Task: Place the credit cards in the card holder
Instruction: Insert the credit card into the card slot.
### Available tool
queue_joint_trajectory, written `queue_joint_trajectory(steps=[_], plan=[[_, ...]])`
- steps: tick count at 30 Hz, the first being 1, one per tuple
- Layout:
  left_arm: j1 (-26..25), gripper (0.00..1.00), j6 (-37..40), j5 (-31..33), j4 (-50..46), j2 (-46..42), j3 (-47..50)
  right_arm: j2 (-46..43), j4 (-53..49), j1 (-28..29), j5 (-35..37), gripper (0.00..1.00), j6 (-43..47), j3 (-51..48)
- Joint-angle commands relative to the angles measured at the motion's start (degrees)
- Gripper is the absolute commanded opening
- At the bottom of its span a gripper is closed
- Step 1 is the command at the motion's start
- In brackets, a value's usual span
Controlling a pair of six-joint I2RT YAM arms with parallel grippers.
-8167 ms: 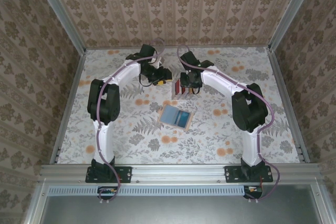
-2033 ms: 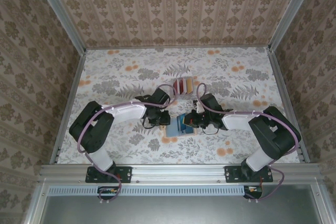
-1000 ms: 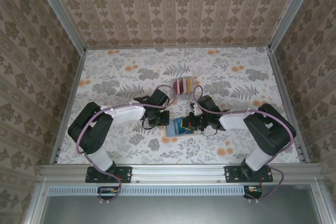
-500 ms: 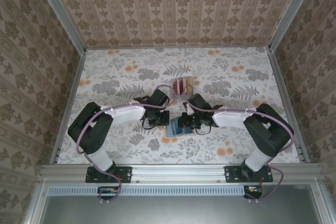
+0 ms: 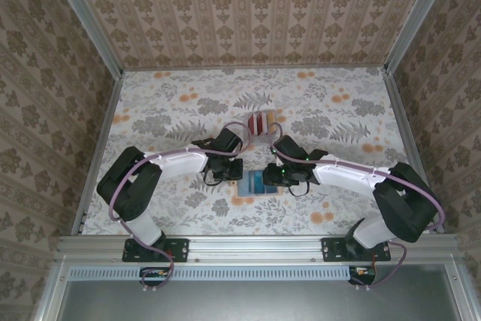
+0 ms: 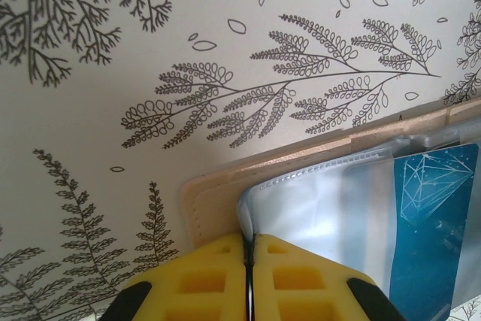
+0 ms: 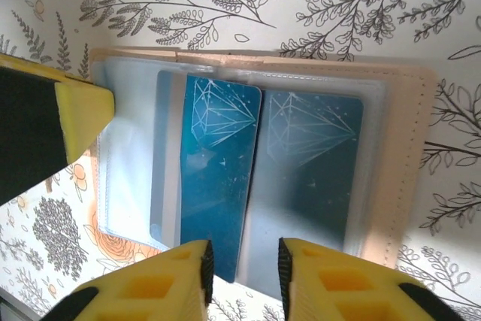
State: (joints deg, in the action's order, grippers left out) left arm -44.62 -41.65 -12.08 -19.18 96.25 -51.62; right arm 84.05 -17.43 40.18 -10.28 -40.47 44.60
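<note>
Floral-print bench [image 5: 165, 103], boxed in by patterned walls. Both white-and-black arms are folded low, meeting just 6 o'clock of bench centre.

Pinkish-tan leather-like folding card holder [image 5: 258, 183] lies open and flat there, clear plastic sleeves up. In the right wrist view its tan border [image 7: 409, 163] frames the sleeves at 12 and 3 o'clock.

Left end effector [image 5: 231, 170] sits at the card holder's 9 o'clock. Left wrist view: yellow fingers clenched [image 6: 249, 252] on the corner of a clear sleeve, tan cover [image 6: 214, 208] under it.

Right end effector [image 5: 278, 175] sits at the holder's 3 o'clock. Jaws parted [image 7: 243, 264], nothing clamped, over the near end of a blue plastic card [image 7: 218, 178] with a white diamond line drawing. A second blue diamond card [image 7: 312, 155] lies in the next sleeve, just beside it at 3 o'clock.

Small pale rack of upright red and tan cards [image 5: 260, 122] stands near the holder at its 12 o'clock.
</note>
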Motion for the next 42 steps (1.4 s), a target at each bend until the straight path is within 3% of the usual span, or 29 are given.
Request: queue_joint_trajectory(steps=[1, 4, 8, 33, 42], plan=[[-0.5, 0.08, -0.8, 1.3, -2.2, 0.6, 2.1, -0.8, -2.9, 0.1, 2.4, 0.23, 0.6, 0.8], [-0.5, 0.08, -0.9, 1.3, -2.2, 0.5, 2.1, 1.2, -1.2, 0.1, 2.1, 0.16, 0.5, 0.5], [-0.6, 0.08, -1.1, 1.4, -2.2, 0.2, 2.4, 4.4, 0.9, 0.8, 1.5, 0.13, 0.2, 0.9], [-1.2, 0.09, -1.7, 1.8, -1.3, 0.0, 2.5, 16.7, -3.1, 8.1, 4.2, 0.13, 2.9, 13.5], [-1.1, 0.1, -1.4, 3.1, -2.7, -1.6, 2.7, 15.2, -4.8, 8.4, 6.2, 0.13, 3.1, 13.4]])
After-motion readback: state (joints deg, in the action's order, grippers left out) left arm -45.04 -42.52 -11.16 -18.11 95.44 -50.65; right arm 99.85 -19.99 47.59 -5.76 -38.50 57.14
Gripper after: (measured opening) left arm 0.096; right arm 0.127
